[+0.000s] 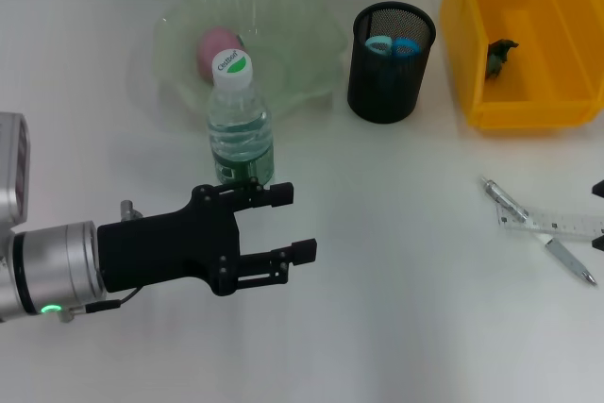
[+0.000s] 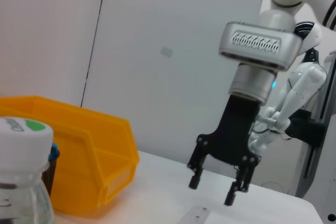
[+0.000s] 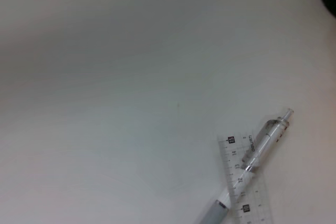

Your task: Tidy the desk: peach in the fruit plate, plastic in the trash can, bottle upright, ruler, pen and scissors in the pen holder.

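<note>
The clear water bottle (image 1: 241,125) with a white and green cap (image 2: 23,129) stands upright in front of the green glass fruit plate (image 1: 316,30), where the pink peach (image 1: 217,46) lies. My left gripper (image 1: 288,224) is open just in front of the bottle, holding nothing. The black mesh pen holder (image 1: 390,82) contains blue-handled scissors (image 1: 393,46). A dark crumpled piece of plastic (image 1: 500,57) lies in the yellow trash can (image 1: 528,110). Pen (image 1: 538,229) and clear ruler (image 1: 566,224) lie crossed at the right. My right gripper (image 2: 211,190) hangs open above the ruler (image 2: 194,216).
The yellow bin (image 2: 79,166) sits at the back right corner, next to the pen holder. In the right wrist view, the pen (image 3: 257,156) lies across the ruler (image 3: 249,192) on the white tabletop. A white wall runs behind the table.
</note>
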